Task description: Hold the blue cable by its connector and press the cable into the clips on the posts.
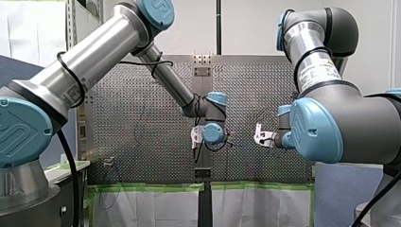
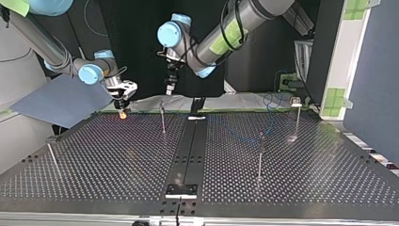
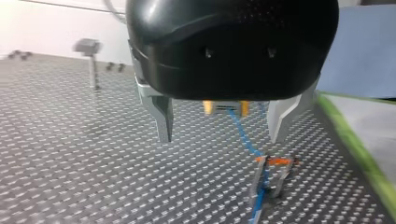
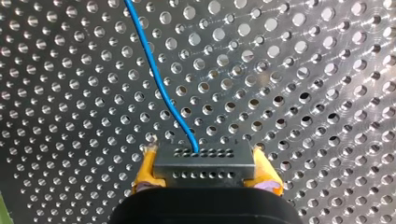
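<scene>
The right gripper (image 4: 204, 158) pinches the connector (image 4: 204, 170) between its yellow pads, so the blue cable (image 4: 153, 70) trails over the table (image 4: 303, 93) toward a clip (image 3: 268, 175). The left gripper (image 3: 221, 137) hangs wide open, likely free to press it in.

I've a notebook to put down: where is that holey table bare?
In the top view: the near patch between the left-edge post and the black centre strip, and the near right corner past the tall post. Crowded at the far edge: my right hand, my left hand, blue cable.
</scene>
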